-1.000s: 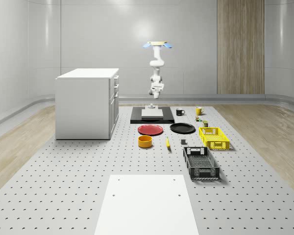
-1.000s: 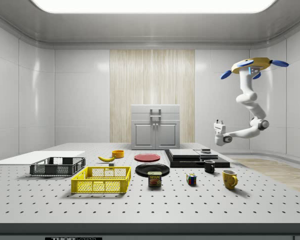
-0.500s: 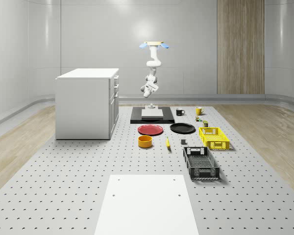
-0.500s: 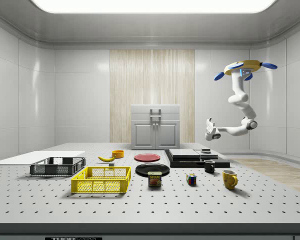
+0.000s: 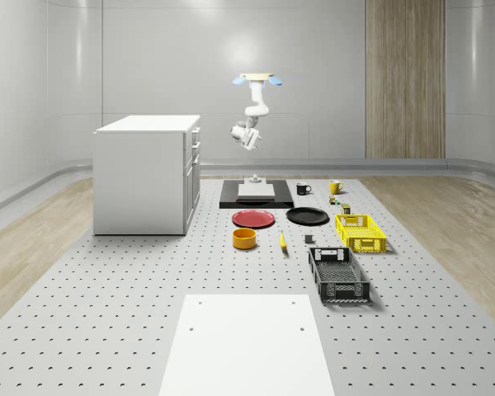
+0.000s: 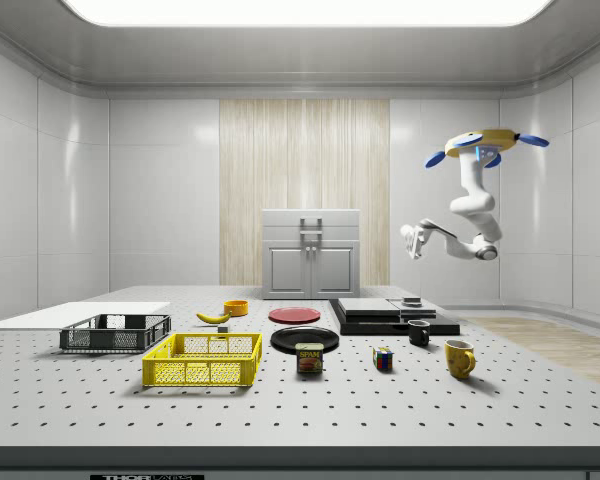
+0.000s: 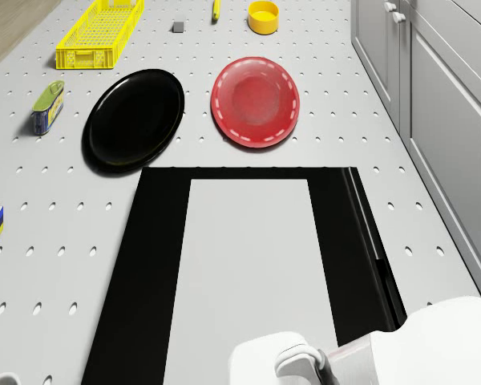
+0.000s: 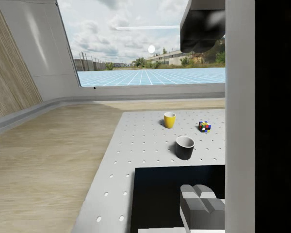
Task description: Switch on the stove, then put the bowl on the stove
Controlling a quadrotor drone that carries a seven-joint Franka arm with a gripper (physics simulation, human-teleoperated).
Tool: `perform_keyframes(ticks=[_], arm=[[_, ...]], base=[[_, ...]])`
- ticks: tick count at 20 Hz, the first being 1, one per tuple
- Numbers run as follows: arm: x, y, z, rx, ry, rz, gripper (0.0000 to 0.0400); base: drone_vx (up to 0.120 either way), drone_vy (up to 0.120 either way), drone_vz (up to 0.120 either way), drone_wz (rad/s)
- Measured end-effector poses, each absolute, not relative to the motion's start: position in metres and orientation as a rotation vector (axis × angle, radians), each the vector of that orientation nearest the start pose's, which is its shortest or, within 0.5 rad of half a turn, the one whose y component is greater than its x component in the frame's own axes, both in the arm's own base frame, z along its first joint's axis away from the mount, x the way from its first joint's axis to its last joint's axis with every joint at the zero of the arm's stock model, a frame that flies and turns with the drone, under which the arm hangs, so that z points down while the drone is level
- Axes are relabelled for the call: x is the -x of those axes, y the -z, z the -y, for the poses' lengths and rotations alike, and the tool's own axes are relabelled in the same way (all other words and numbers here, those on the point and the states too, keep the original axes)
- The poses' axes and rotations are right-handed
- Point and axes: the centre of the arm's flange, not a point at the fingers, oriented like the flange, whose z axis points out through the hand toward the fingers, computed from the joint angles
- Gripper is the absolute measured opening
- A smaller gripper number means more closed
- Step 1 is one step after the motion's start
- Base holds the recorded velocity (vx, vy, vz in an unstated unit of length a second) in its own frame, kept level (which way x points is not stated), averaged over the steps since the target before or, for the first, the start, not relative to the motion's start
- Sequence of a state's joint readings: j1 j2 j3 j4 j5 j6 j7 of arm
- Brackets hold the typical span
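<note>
Pegboard table (image 5: 107, 313) | drone (image 6: 483, 146) hovers behind stove (image 5: 256, 195) | end effector (image 6: 410, 241) airborne, finger state unreadable

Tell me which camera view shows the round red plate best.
The drone view: the round red plate lies face-up in full, beside the black plate. The whole-scene view shows it as a flattened oval; the side view shows a thin red sliver.

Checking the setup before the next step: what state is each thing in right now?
Drone: hovering above the stove's far end.
Gripper: raised, above the stove, touching nothing.
Stove: bare top, no bowl on it.
Bowl: upright on the table, beside the red plate.
Cabinet: drawers shut.
</note>
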State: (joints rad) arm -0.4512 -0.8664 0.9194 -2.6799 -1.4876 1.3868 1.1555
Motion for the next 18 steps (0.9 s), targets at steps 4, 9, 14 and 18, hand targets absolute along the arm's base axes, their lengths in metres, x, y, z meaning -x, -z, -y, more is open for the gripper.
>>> perform_keyframes(ticks=[4,9,14,18], arm=[[-0.307,-0.503,-0.045,-0.446,-0.781,0.198,0.04],[-0.307,-0.493,-0.019,-0.183,-0.786,0.084,0.04],[-0.307,-0.491,-0.008,-0.074,-0.785,0.036,0.04],[-0.307,-0.491,-0.004,-0.036,-0.785,0.019,0.04]], base=[[0.0,0.0,-0.12,0.0],[0.0,0.0,-0.12,0.0],[0.048,0.0,-0.12,0.0],[0.12,0.0,-0.12,0.0]])
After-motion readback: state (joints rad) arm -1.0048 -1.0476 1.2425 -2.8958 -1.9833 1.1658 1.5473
